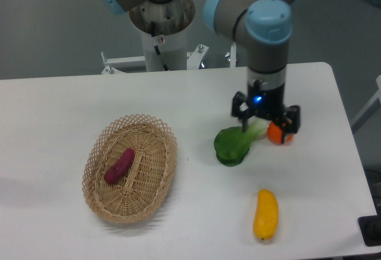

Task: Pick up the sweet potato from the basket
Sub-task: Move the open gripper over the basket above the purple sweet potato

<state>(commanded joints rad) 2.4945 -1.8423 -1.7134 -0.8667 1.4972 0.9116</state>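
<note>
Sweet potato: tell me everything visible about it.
The sweet potato is a small, slim, reddish-purple tuber with smooth-looking skin. It lies flat on the floor of the wicker basket, left of the middle, slanted with its upper end toward the right. Only the basket touches it. The gripper is far off to the right, jaws open, above the green vegetable and the orange.

1. A leafy green vegetable lies on the white table, just below and left of the gripper.
2. An orange sits at the gripper's right finger, partly hidden behind it.
3. A yellow oblong fruit lies well below the gripper, towards the table's near edge.
</note>
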